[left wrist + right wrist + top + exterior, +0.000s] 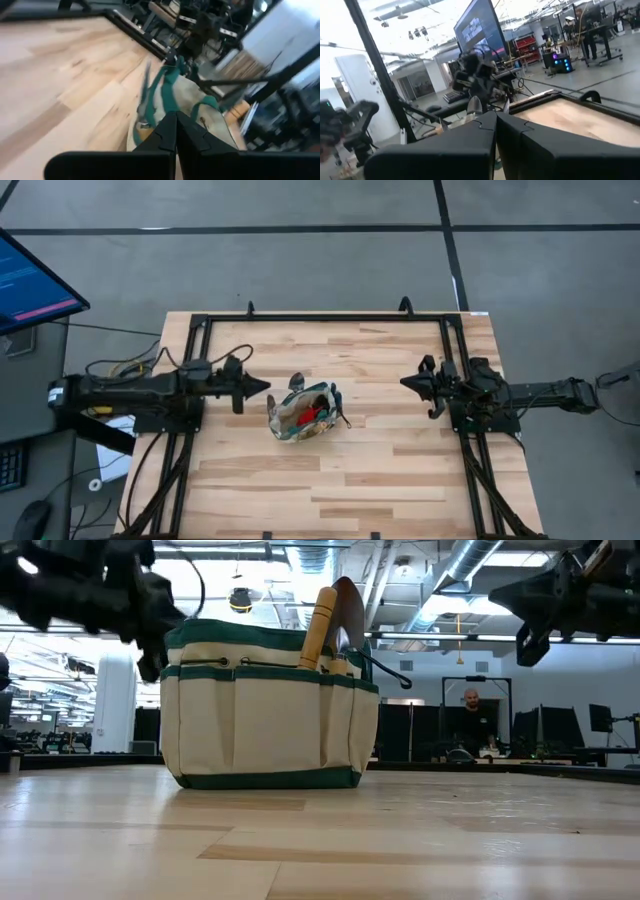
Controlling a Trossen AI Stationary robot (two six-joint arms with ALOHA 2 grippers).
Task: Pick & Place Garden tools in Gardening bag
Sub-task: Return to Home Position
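The beige gardening bag (305, 412) with green trim stands on its base at the table's middle; it also shows in the low view (268, 708) and the left wrist view (192, 107). A wooden trowel handle (320, 625) and a metal blade (350, 610) stick up out of it, and something red (318, 412) lies inside. My left gripper (266, 388) is shut and empty, just left of the bag and above the table. My right gripper (403, 382) is shut and empty, well to the bag's right, raised.
A black frame (320, 318) runs along the table's far edge and both sides. A monitor (30, 280) stands off the table's left. A person (470, 705) is far behind the table. Bare wood (330, 480) lies on the bag's near side.
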